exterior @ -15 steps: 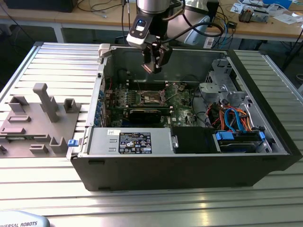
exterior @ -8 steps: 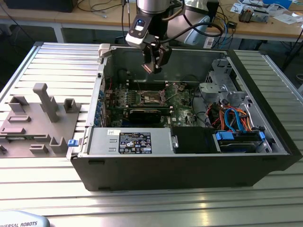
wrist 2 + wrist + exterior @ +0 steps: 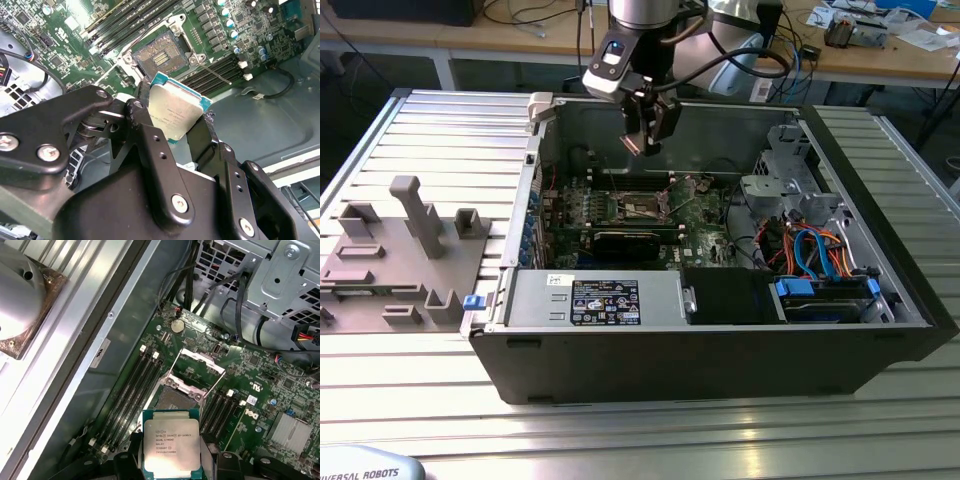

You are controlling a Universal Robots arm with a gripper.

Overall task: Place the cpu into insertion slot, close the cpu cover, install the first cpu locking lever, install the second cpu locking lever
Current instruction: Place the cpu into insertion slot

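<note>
My gripper (image 3: 645, 147) hangs inside the open computer case, above the motherboard and a little behind the insertion slot (image 3: 642, 207). It is shut on the cpu (image 3: 175, 112), a flat square chip with a silver-grey top, gripped by its edges between the black fingers (image 3: 145, 132). In both wrist views the cpu (image 3: 171, 442) is in the air, clear of the slot (image 3: 175, 401), whose bare contact field (image 3: 161, 56) shows. The cpu cover (image 3: 202, 361) stands swung up at the slot's right side in the exterior view. Two thin locking levers (image 3: 216, 381) are raised beside it.
Memory slots (image 3: 131, 390) flank the socket on both sides. A silver drive cage (image 3: 785, 170) and bundled cables (image 3: 810, 245) fill the case toward the exterior view's right. A grey fixture block (image 3: 405, 250) sits on the ribbed table at the exterior view's left.
</note>
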